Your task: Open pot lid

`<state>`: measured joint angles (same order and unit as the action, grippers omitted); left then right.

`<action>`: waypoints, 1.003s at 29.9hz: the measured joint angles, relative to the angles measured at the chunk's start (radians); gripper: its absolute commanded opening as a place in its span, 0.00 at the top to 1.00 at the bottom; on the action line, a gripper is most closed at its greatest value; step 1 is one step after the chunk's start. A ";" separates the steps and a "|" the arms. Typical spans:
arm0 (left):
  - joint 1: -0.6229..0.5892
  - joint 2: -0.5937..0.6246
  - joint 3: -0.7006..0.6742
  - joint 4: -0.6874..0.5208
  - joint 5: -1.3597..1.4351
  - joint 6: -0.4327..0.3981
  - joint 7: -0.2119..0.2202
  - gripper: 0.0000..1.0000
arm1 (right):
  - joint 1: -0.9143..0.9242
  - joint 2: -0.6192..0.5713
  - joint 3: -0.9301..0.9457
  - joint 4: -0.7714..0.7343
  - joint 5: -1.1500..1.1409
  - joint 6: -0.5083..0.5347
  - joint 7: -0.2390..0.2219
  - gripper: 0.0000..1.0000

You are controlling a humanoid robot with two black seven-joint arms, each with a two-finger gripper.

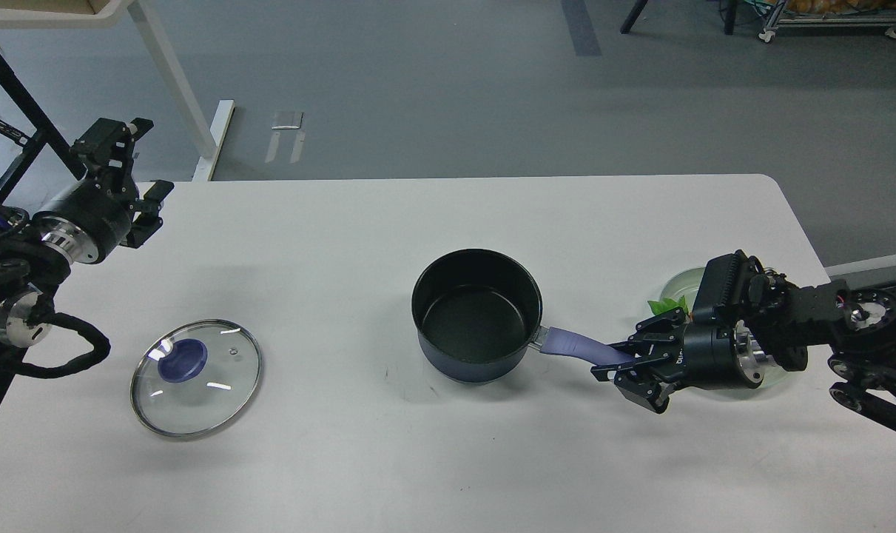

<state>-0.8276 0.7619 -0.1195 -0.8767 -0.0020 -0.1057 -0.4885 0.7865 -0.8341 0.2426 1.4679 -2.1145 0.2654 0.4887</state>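
Note:
The dark blue pot (477,314) stands uncovered in the middle of the white table (448,215), its purple handle (577,346) pointing right. The glass lid (196,377) with a blue knob lies flat on the table at the left, apart from the pot. My right gripper (625,364) is shut on the end of the pot handle. My left gripper (133,174) is open and empty, raised over the table's far left corner, well away from the lid.
A pale green plate (677,285) with green leaves (667,305) sits behind my right wrist near the table's right edge. A white table leg (177,89) and a black frame (18,111) stand on the floor beyond the far left.

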 measured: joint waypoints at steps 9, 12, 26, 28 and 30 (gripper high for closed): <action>0.003 -0.055 -0.040 0.065 -0.023 -0.090 0.000 0.01 | 0.002 -0.002 0.002 0.005 0.009 0.000 0.000 0.02; 0.004 -0.080 -0.066 0.109 -0.054 -0.182 0.005 0.01 | 0.014 -0.014 0.009 0.007 0.038 0.000 0.000 0.02; 0.004 -0.117 -0.091 0.151 -0.154 -0.282 0.119 0.01 | 0.248 -0.068 0.050 -0.090 1.079 -0.054 0.000 0.02; 0.004 -0.121 -0.091 0.151 -0.154 -0.284 0.119 0.01 | 0.235 -0.035 0.054 -0.136 1.283 -0.085 0.000 0.00; 0.007 -0.123 -0.091 0.151 -0.154 -0.296 0.119 0.01 | 0.211 0.024 0.056 -0.204 1.499 -0.119 0.000 0.00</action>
<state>-0.8211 0.6386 -0.2103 -0.7259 -0.1564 -0.4015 -0.3697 0.9977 -0.8102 0.2988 1.2643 -0.6152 0.1459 0.4885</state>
